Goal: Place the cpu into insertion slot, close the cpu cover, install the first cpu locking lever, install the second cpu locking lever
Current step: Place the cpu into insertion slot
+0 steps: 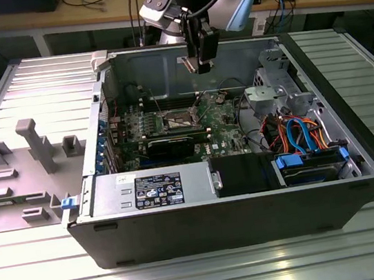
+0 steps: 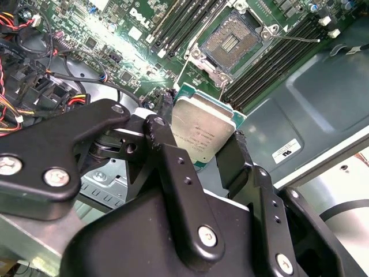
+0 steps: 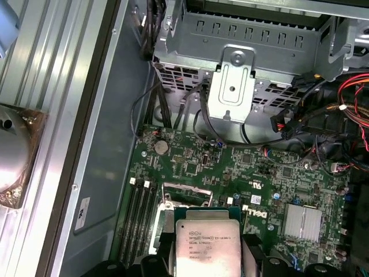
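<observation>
Jaws clenched on the cpu (image 2: 202,130), pinching two opposite edges. I see it hanging over the open computer case (image 1: 220,226), which holds the green board (image 1: 222,117) and sits on the tabletop (image 1: 192,278). In the exterior view the chip is at about one o'clock from the insertion slot (image 2: 230,39), apart from it. The square chip is roughly level, metal top facing both wrist cameras. The slot's contact grid lies uncovered.

I see printed lines on top of the cpu (image 3: 207,247), a white logo (image 3: 258,214) on the green board (image 3: 190,167), and a black label (image 1: 158,189) on the power supply (image 1: 111,192).
</observation>
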Robot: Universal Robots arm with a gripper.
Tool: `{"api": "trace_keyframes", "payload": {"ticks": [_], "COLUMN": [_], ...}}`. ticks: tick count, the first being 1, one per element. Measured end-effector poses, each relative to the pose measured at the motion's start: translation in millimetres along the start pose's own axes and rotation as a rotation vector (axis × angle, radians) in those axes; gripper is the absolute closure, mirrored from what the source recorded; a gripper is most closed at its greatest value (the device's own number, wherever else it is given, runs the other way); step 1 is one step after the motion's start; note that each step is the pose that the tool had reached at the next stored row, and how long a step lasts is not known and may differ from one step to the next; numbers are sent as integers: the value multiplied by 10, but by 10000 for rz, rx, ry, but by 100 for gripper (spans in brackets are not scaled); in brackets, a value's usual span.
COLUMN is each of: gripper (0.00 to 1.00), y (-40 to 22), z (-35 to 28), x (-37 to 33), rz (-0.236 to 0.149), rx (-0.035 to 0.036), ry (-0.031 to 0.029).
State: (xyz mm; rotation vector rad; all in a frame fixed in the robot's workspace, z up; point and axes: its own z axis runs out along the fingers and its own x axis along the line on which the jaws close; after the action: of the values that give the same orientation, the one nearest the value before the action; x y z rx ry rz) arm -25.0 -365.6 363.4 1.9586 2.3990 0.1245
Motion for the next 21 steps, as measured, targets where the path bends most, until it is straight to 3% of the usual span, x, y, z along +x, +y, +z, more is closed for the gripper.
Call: {"api": "trace_keyframes", "payload": {"ticks": [5,12,16,21], "gripper": [45,45,45,45], "y": [0,-7,-96,-110], "z": [1,23,26,25], "x": [0,2,21,23], "rz": [26,665,683,681], "rx": [0,4,19,20], "ry": [-8,-70,-68,-69]}}
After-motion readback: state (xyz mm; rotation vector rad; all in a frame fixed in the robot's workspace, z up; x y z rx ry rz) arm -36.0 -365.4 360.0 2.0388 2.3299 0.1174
